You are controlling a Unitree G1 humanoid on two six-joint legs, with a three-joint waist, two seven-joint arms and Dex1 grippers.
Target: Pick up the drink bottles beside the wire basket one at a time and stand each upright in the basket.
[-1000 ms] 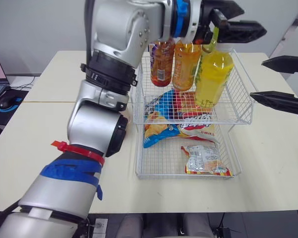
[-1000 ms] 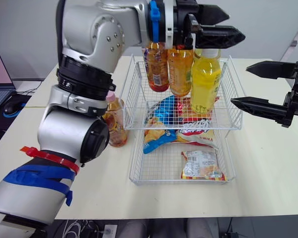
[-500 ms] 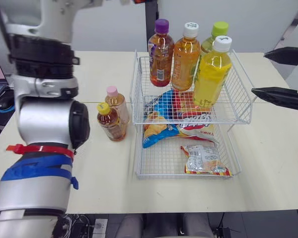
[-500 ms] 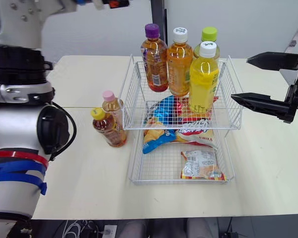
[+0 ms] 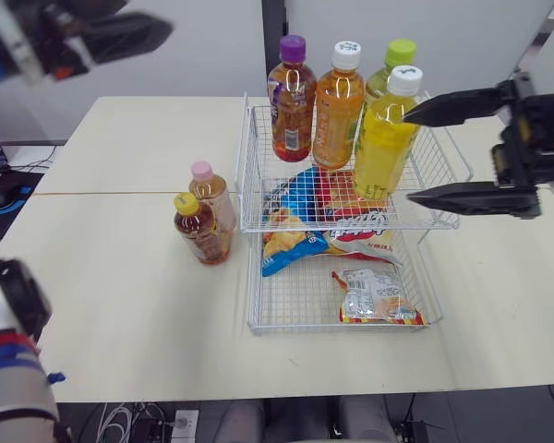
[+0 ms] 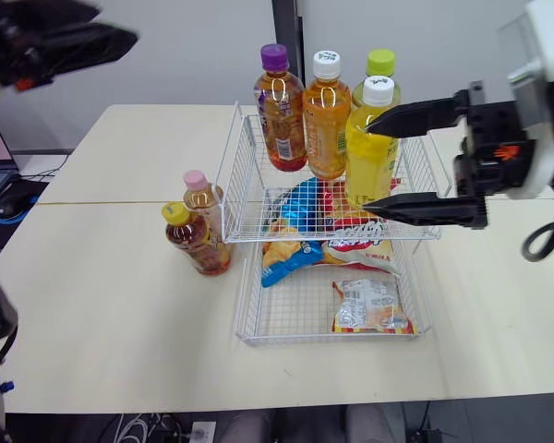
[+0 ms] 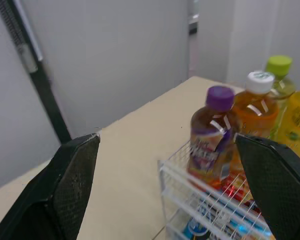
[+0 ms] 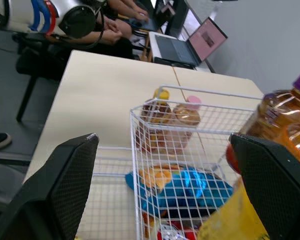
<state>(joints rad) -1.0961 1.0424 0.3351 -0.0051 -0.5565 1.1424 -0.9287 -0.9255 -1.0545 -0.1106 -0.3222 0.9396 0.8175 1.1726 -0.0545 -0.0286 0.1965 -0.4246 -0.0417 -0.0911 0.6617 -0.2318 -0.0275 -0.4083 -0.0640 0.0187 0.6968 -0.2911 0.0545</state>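
Observation:
The white wire basket [image 5: 258,208] has two tiers. In its top tier stand a purple-capped bottle [image 5: 291,101], an orange bottle [image 5: 339,106], a green-capped bottle [image 5: 397,60] and a yellow bottle [image 5: 380,148]. Two small tea bottles stand on the table left of the basket, one pink-capped [image 5: 214,196], one yellow-capped [image 5: 200,233]. My left gripper [image 6: 115,25] hangs open, high at the far left, holding nothing. My right gripper [image 5: 409,155] is open at the basket's right side, its fingertips [image 5: 443,106] above and below beside the yellow bottle.
Snack bags [image 5: 328,198] lie in the lower tier under the bottles, and another packet [image 5: 379,297] lies there too. A laptop and mouse [image 6: 9,205] sit at the far left. The cream table [image 5: 120,305] has free room in front of the loose bottles.
My left gripper drew back to the far left. My right gripper moved left to the basket's side.

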